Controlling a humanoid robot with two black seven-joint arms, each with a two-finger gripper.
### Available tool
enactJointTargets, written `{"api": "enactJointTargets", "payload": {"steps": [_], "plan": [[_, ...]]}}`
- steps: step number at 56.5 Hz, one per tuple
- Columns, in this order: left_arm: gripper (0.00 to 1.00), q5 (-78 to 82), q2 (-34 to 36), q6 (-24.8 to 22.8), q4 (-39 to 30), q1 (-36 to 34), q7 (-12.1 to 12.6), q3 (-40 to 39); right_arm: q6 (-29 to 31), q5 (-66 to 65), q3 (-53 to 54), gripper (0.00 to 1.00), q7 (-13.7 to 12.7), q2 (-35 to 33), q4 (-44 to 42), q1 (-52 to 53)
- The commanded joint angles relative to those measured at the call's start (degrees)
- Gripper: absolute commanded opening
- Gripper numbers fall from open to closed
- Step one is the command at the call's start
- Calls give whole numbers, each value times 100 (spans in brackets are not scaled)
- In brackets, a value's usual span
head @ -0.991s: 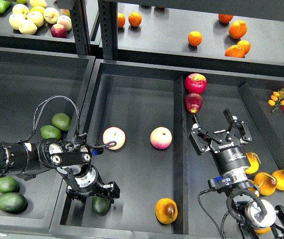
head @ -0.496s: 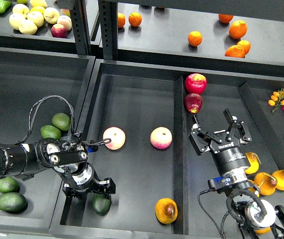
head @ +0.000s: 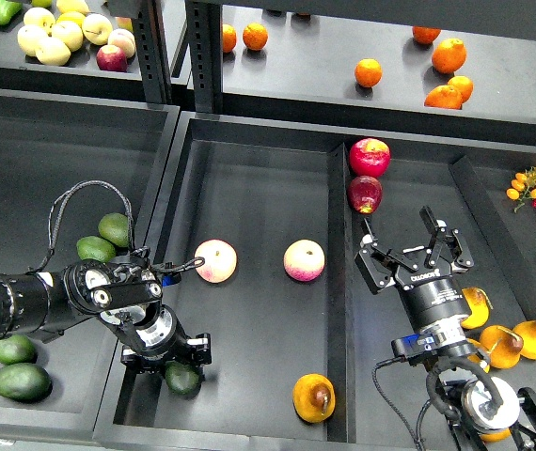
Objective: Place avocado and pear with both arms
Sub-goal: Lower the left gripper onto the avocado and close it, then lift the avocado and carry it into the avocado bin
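Our left gripper (head: 167, 358) is reaching low across the middle bin (head: 249, 160), jaws clenched on the avocado (head: 182, 378), now nearer the front-left corner than before. Our right gripper (head: 413, 246) is hovering, fingers spread, unmoved. The pear (head: 313, 397) is lying front-right.

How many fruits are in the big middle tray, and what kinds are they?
Pink-cream round fruits: 2
Dark green avocado: 1
Bruised yellow-orange pear: 1
Total in the middle tray: 4
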Motion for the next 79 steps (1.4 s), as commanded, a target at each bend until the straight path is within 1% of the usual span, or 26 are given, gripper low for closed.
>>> {"api": "enactJointTargets", "payload": {"steps": [1, 13, 14, 19, 26, 43, 47, 51, 56, 62, 64, 65, 79], "plan": [[51, -191, 0, 0, 5, 9, -2, -33, 0, 0, 2, 100, 0, 0, 0, 0], [39, -358, 0, 0, 13, 62, -2, -41, 0, 0, 2, 100, 0, 0, 0, 0], [34, -367, 0, 0, 5, 53, -2, -59, 0, 0, 2, 100, 0, 0, 0, 0], [31, -463, 0, 0, 5, 44, -2, -111, 0, 0, 2, 100, 0, 0, 0, 0], [31, -516, 0, 0, -39, -61, -2, -120, 0, 0, 2, 100, 0, 0, 0, 0], [31, -586, 0, 0, -101, -922, -2, -173, 9, 9, 2, 100, 0, 0, 0, 0], [31, -674, 88, 0, -101, -1098, -2, -217, 9, 0, 2, 100, 0, 0, 0, 0], [31, -797, 246, 0, -101, -1300, -2, -270, 9, 8, 2, 100, 0, 0, 0, 0], [31, -850, 606, 0, -101, -1564, -2, -287, 17, 0, 2, 100, 0, 0, 0, 0], [31, -850, 967, 0, -101, -1722, -2, -287, 17, 8, 2, 100, 0, 0, 0, 0], [31, -850, 1177, 0, -101, -1766, -2, -287, 17, 0, 2, 100, 0, 0, 0, 0], [31, -850, 1430, 0, -110, -1784, -2, -296, 9, 0, 2, 100, 0, 0, 0, 0], [31, -797, 2285, 0, -180, -1644, -2, -375, 9, 9, 2, 100, -9, 0, 0, 0]]}}
